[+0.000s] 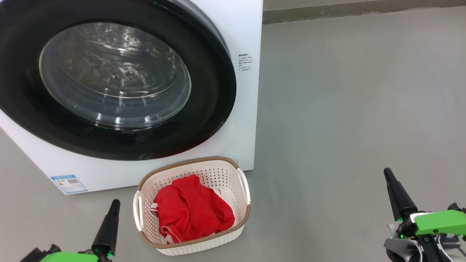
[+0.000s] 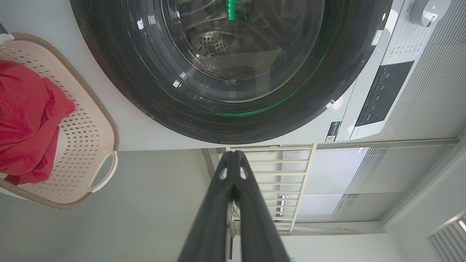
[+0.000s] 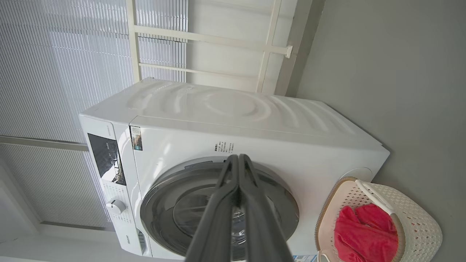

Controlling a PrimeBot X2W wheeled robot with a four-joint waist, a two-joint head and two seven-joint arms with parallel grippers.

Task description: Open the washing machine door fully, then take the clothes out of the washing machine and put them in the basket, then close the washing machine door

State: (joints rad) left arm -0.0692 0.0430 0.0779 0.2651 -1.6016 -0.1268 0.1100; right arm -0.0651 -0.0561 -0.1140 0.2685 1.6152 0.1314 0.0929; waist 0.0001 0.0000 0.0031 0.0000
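Note:
The washing machine (image 1: 247, 32) is white and fills the upper left of the head view; its round black-rimmed door (image 1: 109, 80) with the glass bowl lies flush against its front, closed. Through the glass in the left wrist view (image 2: 225, 47) I see bare steel drum. The basket (image 1: 193, 203) stands on the floor just before the machine, with the red clothes (image 1: 191, 211) heaped inside. My left gripper (image 1: 115, 203) is shut and empty, left of the basket. My right gripper (image 1: 387, 173) is shut and empty, far to the right. Both wrist views show fingers pressed together (image 2: 233, 156) (image 3: 238, 158).
Grey floor (image 1: 346, 109) spreads to the right of the machine and basket. A wall base (image 1: 364, 11) runs along the far edge. The machine's control panel (image 3: 107, 160) and knob (image 3: 115, 206) show in the right wrist view, with window blinds (image 3: 54, 72) behind.

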